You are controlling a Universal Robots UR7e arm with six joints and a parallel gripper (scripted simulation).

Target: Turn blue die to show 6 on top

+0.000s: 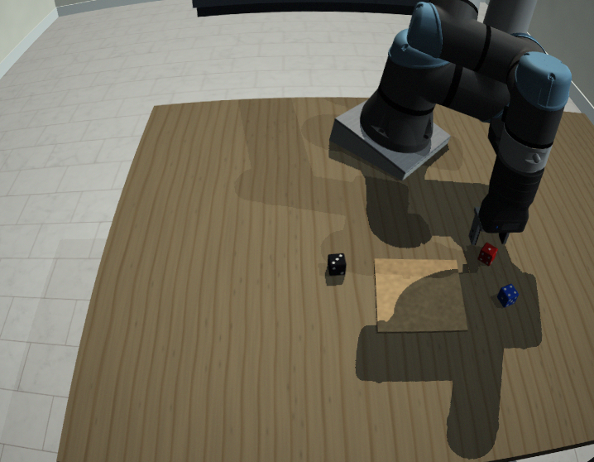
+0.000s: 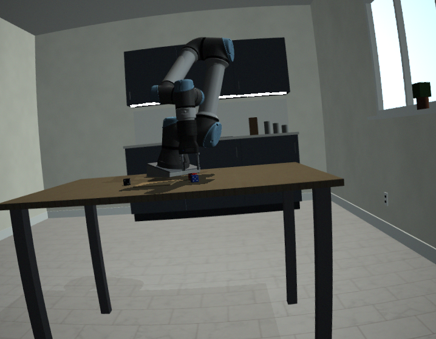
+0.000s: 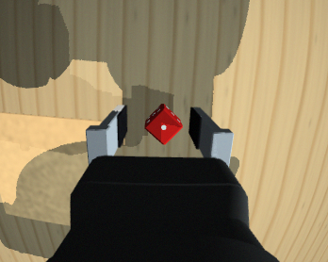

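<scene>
The blue die [image 1: 507, 295] lies on the bare table to the right of the tan mat [image 1: 419, 294], off the mat. My gripper [image 1: 487, 238] is open and empty, pointing down just above the red die [image 1: 487, 253], which lies beyond the mat's far right corner. In the wrist view the red die [image 3: 163, 123] shows between and below my two fingers, one pip up, with gaps on both sides. The black die [image 1: 336, 263] lies left of the mat. The blue die also shows in the exterior view [image 2: 194, 178].
The arm's grey base plate [image 1: 389, 144] stands at the back of the table. The table's right edge is well away from the blue die. The arm's shadow covers much of the mat.
</scene>
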